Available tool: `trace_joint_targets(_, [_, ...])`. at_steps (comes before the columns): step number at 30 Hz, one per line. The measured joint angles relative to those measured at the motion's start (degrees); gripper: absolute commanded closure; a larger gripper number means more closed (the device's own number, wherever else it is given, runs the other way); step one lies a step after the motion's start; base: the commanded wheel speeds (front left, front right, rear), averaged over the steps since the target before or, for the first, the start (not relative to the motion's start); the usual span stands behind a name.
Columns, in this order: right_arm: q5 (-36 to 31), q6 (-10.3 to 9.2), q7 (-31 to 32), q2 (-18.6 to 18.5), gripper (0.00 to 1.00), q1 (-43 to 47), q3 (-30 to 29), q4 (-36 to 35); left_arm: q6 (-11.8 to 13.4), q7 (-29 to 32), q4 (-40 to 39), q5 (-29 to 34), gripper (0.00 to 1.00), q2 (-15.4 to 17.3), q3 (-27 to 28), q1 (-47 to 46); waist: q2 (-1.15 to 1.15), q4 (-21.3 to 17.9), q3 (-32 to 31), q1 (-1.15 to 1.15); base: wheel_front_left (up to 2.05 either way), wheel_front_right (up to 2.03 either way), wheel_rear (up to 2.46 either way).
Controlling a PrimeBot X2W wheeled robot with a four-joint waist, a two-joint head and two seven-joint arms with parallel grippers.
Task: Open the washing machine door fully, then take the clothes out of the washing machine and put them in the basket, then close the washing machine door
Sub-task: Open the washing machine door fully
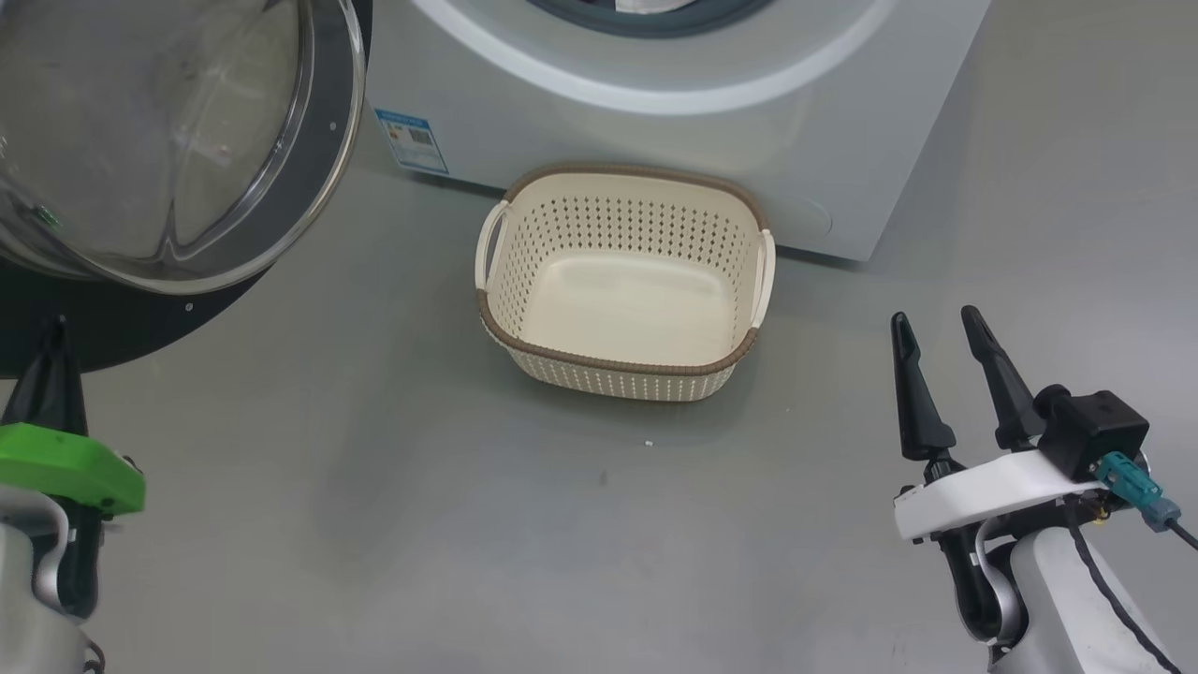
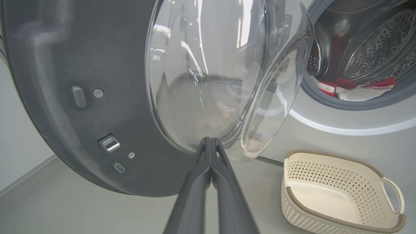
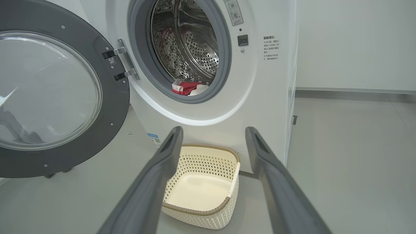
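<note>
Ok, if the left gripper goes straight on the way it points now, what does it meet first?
Most likely the washing machine door: the shut left gripper points at the lower edge of its glass bowl, just beyond its tips. Whether they touch, the views don't settle.

On the floor, the basket is set ahead of the right end effector and to its left, and ahead and to the right of the left end effector. Just behind the basket, the washing machine is placed. Directly ahead of the left end effector, the washing machine door is swung out, left of the basket. In the drum, the clothes are seen at the opening's lower lip, above and behind the basket.
</note>
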Motion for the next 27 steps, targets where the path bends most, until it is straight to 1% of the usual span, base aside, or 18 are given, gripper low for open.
trace_joint_targets(6, [1.2, 0.00, 0.0, 0.8, 0.00, 1.8, 0.6, 0.1, -0.2, -0.1, -2.1, 0.5, 1.00, -0.8, -1.2, 3.4, 0.00, -1.8, -3.9, 0.00, 0.00, 0.00, 0.00])
trace_joint_targets(13, [1.3, 0.00, 0.0, 1.1, 0.00, 3.2, 1.4, -0.4, -0.2, -0.1, -5.2, 0.5, 1.00, -2.5, -1.9, 7.6, 0.00, -5.0, -6.7, 0.00, 0.00, 0.00, 0.00])
trace_joint_targets(17, [1.6, 0.00, 0.0, 1.2, 0.00, 3.4, 0.7, -1.5, -0.2, -0.1, -7.2, 0.7, 1.00, -3.0, -2.6, 8.9, 0.00, -6.9, -7.5, 0.00, 0.00, 0.00, 0.00])
trace_joint_targets(19, [1.8, 0.00, 0.0, 1.5, 0.00, 3.5, -0.1, -2.2, -0.2, -0.1, -8.9, 1.0, 1.00, -4.3, -3.3, 9.8, 0.00, -8.1, -7.8, 0.00, 0.00, 0.00, 0.00])
trace_joint_targets(27, [1.8, 0.00, 0.0, 2.1, 0.00, 4.7, -0.7, -3.2, -0.2, -0.1, -12.2, 2.1, 1.00, -6.6, -5.0, 11.8, 0.00, -10.1, -7.9, 0.00, 0.00, 0.00, 0.00])
